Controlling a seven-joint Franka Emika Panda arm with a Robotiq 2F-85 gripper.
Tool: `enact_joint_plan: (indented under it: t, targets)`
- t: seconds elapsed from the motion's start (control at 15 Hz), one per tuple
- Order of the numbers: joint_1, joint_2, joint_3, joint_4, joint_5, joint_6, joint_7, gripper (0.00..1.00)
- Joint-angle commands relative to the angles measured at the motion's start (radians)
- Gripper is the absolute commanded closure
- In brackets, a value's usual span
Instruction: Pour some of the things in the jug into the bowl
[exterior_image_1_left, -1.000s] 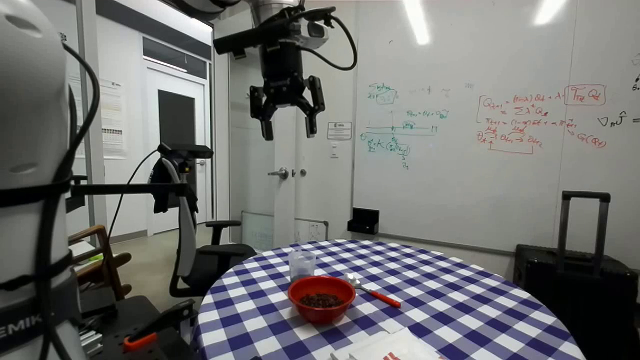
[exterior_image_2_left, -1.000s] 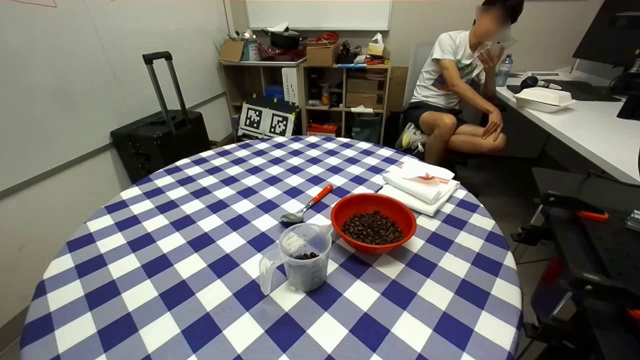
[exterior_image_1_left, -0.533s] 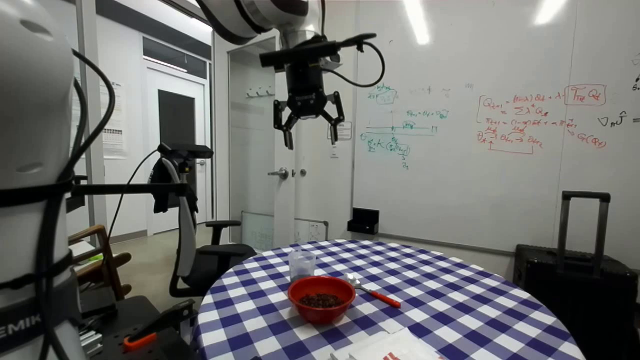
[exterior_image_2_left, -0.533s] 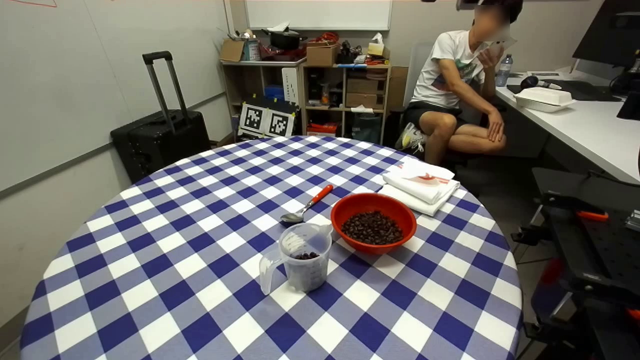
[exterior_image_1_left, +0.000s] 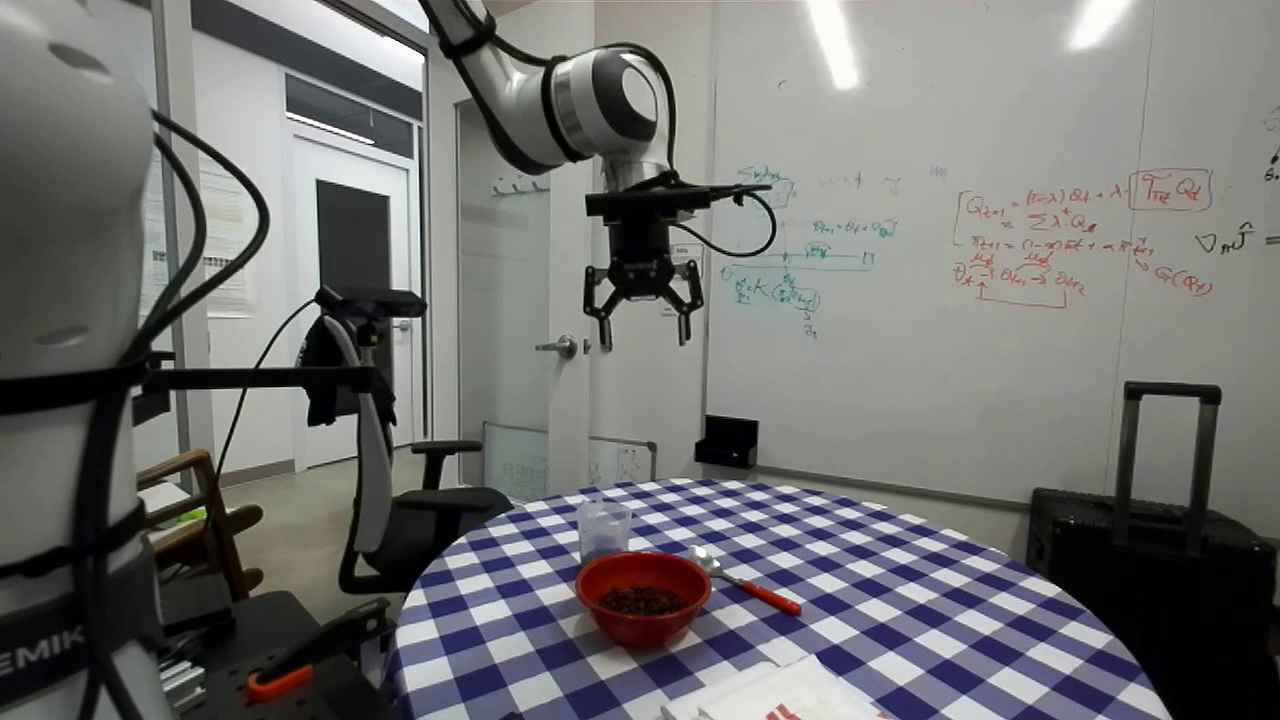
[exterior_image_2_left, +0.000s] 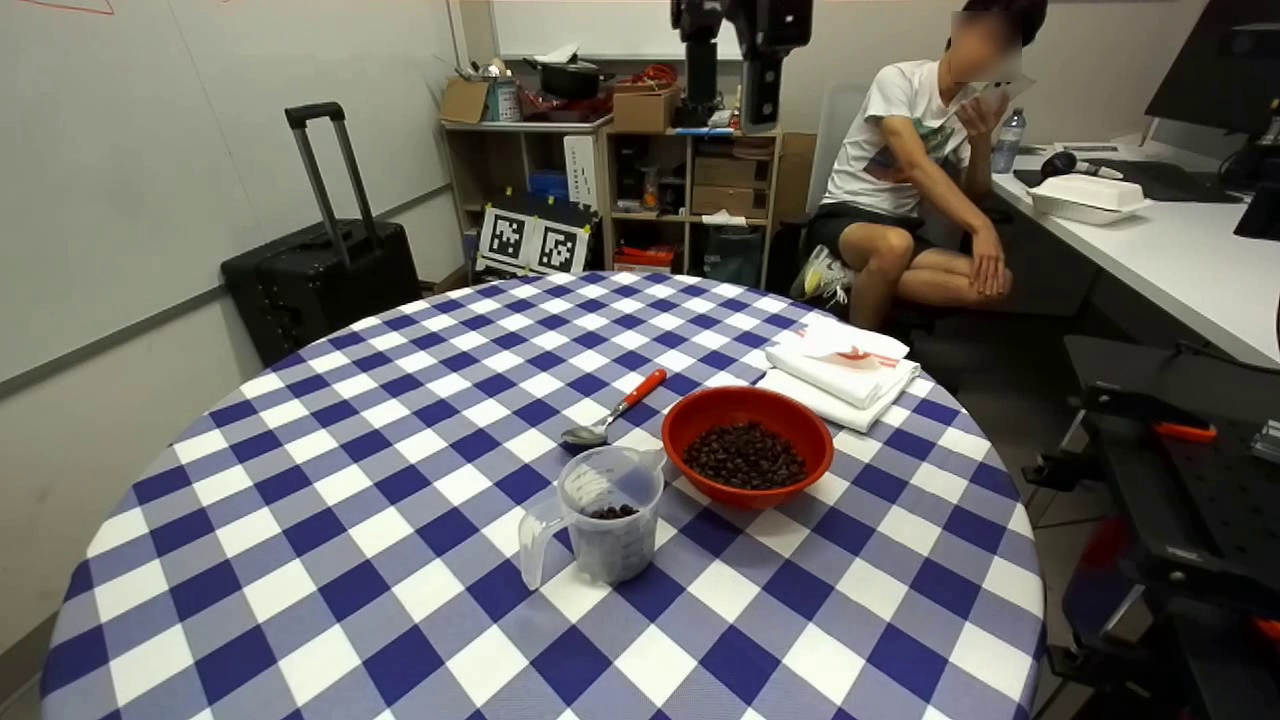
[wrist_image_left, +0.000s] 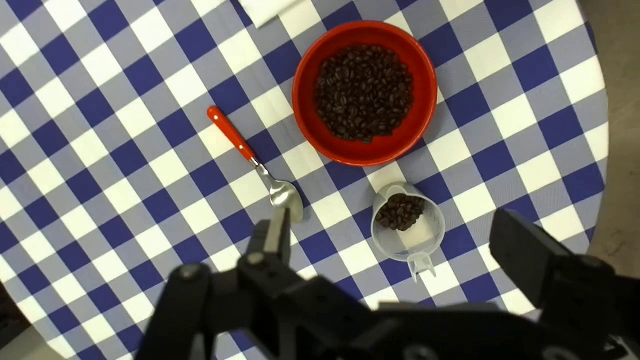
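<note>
The clear jug stands upright on the checked tablecloth with dark beans inside against one wall. Its handle points toward the gripper base in the wrist view. It also shows in both exterior views. The red bowl sits close beside the jug, with many dark beans in it; it shows in both exterior views. My gripper is open and empty, pointing down, well above the table. In the wrist view the jug appears between its spread fingers. The fingertips also show in an exterior view.
A spoon with a red handle lies beside the bowl and jug, also seen in both exterior views. Folded white cloths lie near the bowl. A person sits beyond the round table.
The arm has moved down and to the right in an exterior view, and the fingertips have come into the top of another view. The gripper stays open. Jug, bowl and spoon have not moved.
</note>
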Motion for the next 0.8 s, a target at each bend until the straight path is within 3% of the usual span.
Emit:
enact_joint_plan:
  t: [0.0, 0.4, 0.73]
  targets:
    - [0.006, 0.122, 0.045, 0.105, -0.016, 0.007, -0.001, 0.0]
    - [0.038, 0.276, 0.106, 0.177, -0.112, 0.015, 0.025, 0.0]
    - [0.078, 0.41, 0.117, 0.273, -0.207, 0.036, 0.064, 0.0]
